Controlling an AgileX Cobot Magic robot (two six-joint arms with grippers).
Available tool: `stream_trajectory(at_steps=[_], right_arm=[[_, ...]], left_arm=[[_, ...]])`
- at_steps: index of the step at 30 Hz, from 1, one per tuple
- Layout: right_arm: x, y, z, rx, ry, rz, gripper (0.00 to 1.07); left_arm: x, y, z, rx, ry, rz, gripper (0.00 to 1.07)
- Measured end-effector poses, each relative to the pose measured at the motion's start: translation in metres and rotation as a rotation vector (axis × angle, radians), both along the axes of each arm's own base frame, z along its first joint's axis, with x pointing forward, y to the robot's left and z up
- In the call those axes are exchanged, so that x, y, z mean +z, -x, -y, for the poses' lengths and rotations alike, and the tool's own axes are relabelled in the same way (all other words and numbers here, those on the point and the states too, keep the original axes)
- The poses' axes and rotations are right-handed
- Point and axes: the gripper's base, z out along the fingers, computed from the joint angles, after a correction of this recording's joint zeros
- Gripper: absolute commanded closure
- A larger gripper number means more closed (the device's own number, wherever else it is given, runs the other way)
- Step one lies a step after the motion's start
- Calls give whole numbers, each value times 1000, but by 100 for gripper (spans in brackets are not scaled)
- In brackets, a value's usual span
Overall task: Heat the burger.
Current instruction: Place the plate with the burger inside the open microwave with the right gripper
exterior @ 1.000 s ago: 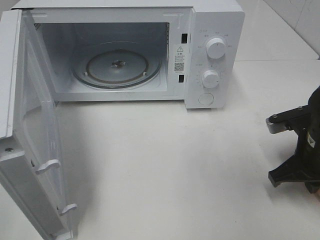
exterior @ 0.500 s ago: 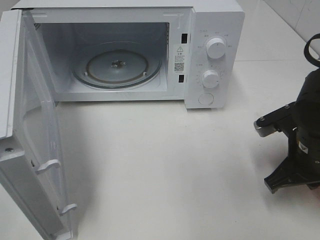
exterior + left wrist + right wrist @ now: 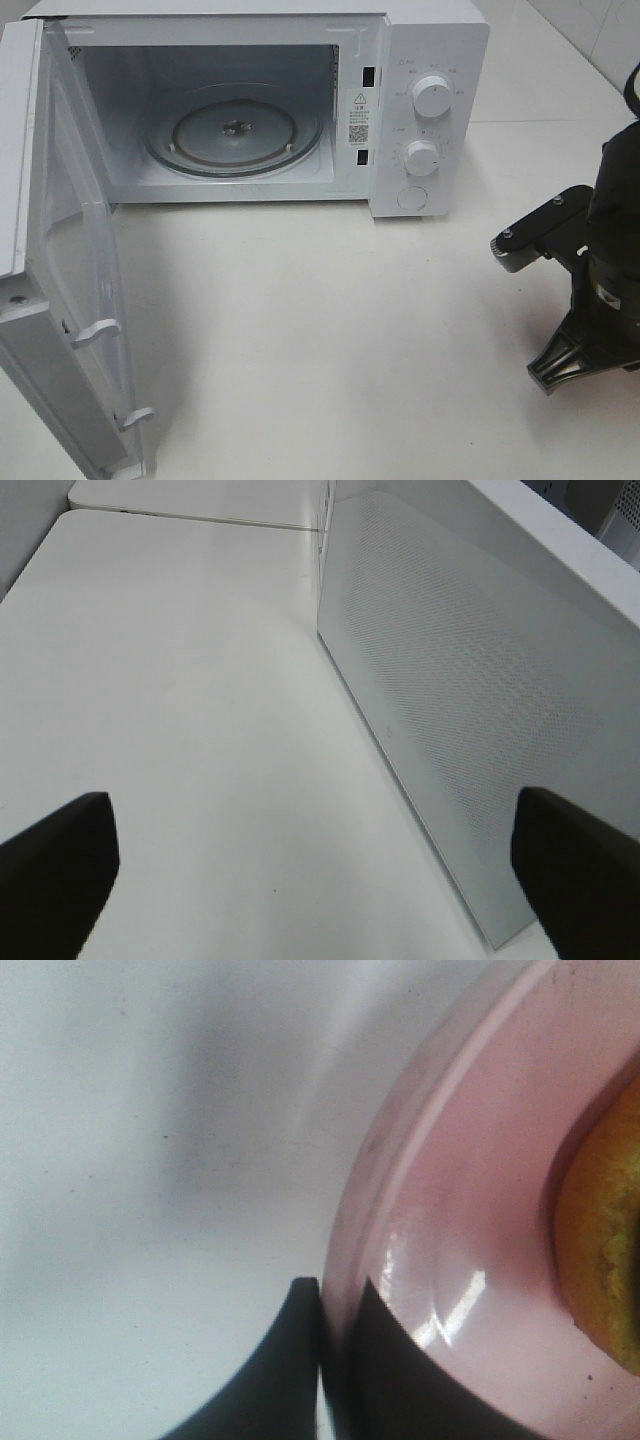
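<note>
White, boxy microwave [image 3: 440, 50] at the far edge of the surface [image 3: 320, 330], smooth and matte. Door [image 3: 60, 300] swung wide toward the left edge, with two hooked latches jutting from its inner face. Inside the cavity, a round glass turntable [image 3: 235, 135], clear, with a raised rim. On the control panel, a top knob [image 3: 432, 96] and a lower knob [image 3: 422, 157], both round and white, above a flat round button [image 3: 412, 198].

Black, angular arm [image 3: 600, 280] at the right edge of the surface, with a grey metal bracket on its side.

Right hand [image 3: 322, 1305] closed, pinching the rim of the plate [image 3: 430, 1190] between two dark tapered fingers [image 3: 270, 1370], one outside the lip and one inside. Plate pink, round and glossy, with bright highlights on its glaze and a raised lip. Burger [image 3: 605, 1250] lying on that plate, seen in the right wrist view alone: just a curved golden-brown sliver of bun, grainy, cut off at the edge of view. Plate perhaps raised slightly off the white surface, though too blurred to be sure.

Left hand [image 3: 315, 870] open wide, gripping nothing, with two blunt black fingertips [image 3: 55, 870] well apart. Beyond them, plain white surface and the door's upright flat panel, grey, covered in a fine dotted mesh pattern.
</note>
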Motion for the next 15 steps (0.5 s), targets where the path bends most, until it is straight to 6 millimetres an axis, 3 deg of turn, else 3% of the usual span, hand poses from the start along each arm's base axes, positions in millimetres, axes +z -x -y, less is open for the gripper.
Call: stream_trajectory(at_steps=[9, 15], right_arm=[[17, 17, -19, 133, 32, 34, 107], [17, 25, -24, 195, 55, 34, 107]], left_arm=[[0, 0, 0, 0, 0, 0, 7], [0, 0, 0, 0, 0, 0, 7]])
